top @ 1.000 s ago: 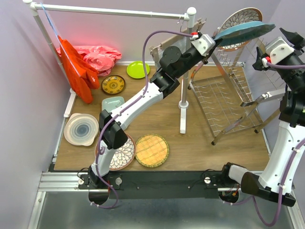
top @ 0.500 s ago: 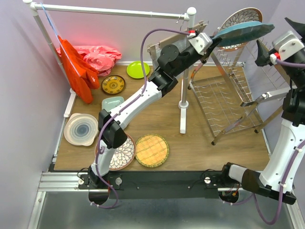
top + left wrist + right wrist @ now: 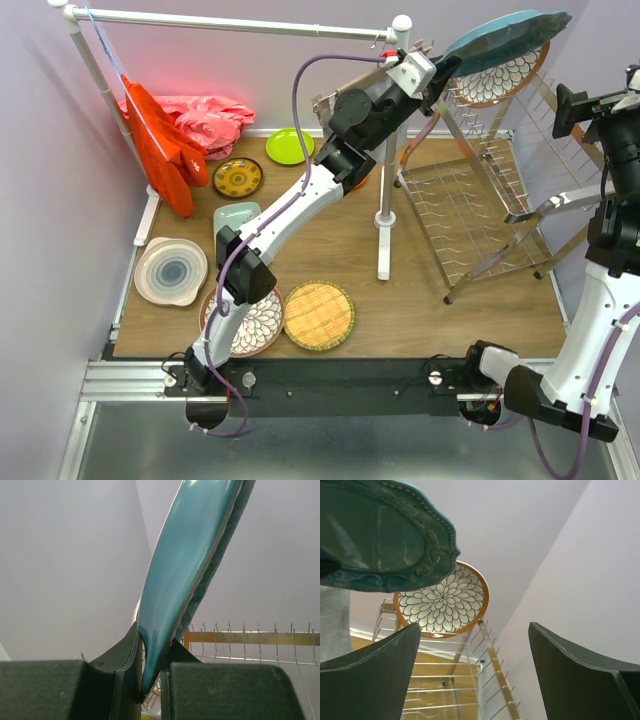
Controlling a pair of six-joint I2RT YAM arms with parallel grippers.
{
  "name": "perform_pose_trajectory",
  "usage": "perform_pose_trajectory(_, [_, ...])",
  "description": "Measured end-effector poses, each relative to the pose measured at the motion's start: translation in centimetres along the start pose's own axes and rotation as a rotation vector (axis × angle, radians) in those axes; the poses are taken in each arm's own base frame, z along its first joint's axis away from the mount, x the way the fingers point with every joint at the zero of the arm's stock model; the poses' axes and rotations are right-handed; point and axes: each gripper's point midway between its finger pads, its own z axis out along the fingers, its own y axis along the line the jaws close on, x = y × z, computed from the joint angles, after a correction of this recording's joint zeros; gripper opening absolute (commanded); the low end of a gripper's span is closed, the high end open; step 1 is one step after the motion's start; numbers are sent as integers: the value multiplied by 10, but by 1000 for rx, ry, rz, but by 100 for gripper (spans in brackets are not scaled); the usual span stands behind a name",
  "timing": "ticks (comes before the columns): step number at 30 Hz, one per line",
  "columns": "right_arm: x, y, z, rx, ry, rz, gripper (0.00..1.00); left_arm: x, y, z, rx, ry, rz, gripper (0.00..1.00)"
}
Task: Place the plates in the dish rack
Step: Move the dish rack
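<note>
The left arm [image 3: 285, 215] and right arm [image 3: 600, 320] are white-shelled, black-jointed, purple-cabled.

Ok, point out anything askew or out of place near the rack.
Nothing spilled or broken. The only oddity: the teal plate hangs tilted above the dish rack, pinched by its rim alone in the left hand.

floral plate [image 3: 505, 75]: top hidden behind teal plate [image 3: 498, 36] | right arm [image 3: 608, 290]: edge-cropped
</note>
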Motion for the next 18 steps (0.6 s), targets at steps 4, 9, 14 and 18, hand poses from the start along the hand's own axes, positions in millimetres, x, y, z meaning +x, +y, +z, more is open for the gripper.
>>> perform_pose_trajectory(4, [7, -3, -12, 66, 26, 79, 99, 13, 1, 1, -20, 10, -20, 0])
perform_pose_trajectory(9, [21, 4, -18, 63, 90, 146, 97, 29, 2, 0, -35, 34, -35, 0])
perform_pose_trajectory(14, [40, 24, -15, -43, 201, 216, 97, 31, 3, 0, -44, 34, -57, 0])
perform_pose_trajectory(18, [57, 53, -16, -231, 297, 226, 95, 32, 2, 0, -45, 30, -68, 0])
